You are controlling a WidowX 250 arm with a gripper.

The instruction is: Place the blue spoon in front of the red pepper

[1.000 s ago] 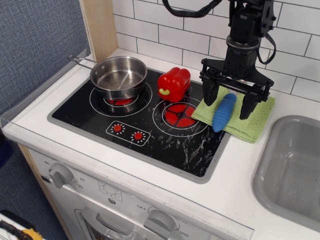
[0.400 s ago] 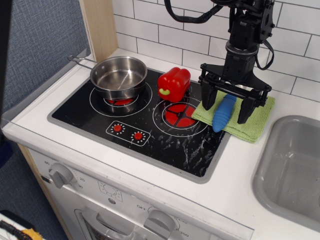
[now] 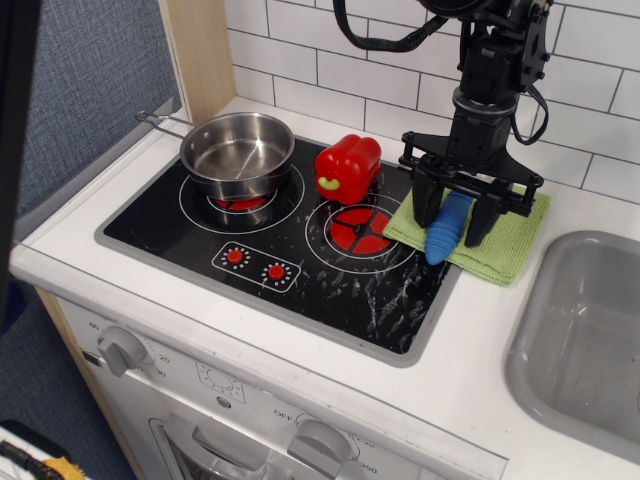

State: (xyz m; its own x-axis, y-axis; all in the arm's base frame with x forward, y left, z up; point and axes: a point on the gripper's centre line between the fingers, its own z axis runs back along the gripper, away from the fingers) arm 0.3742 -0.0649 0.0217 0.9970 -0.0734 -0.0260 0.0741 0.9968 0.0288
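Note:
The blue spoon (image 3: 446, 232) lies on a green cloth (image 3: 500, 247) right of the stove; only its ribbed blue handle shows, its bowl is hidden under the gripper. The gripper (image 3: 454, 216) stands straight over the spoon, a finger on either side of the handle and close to it. The red pepper (image 3: 347, 167) sits on the stove behind the right burner, to the left of the gripper.
A steel pot (image 3: 237, 152) stands on the left burner. Red burner markings (image 3: 357, 230) lie in front of the pepper. A grey sink (image 3: 585, 335) is at the right. A tiled wall (image 3: 340, 70) runs behind.
The gripper's fingers have closed inward from wide open but still flank the spoon handle loosely. The spoon and pepper have not moved.

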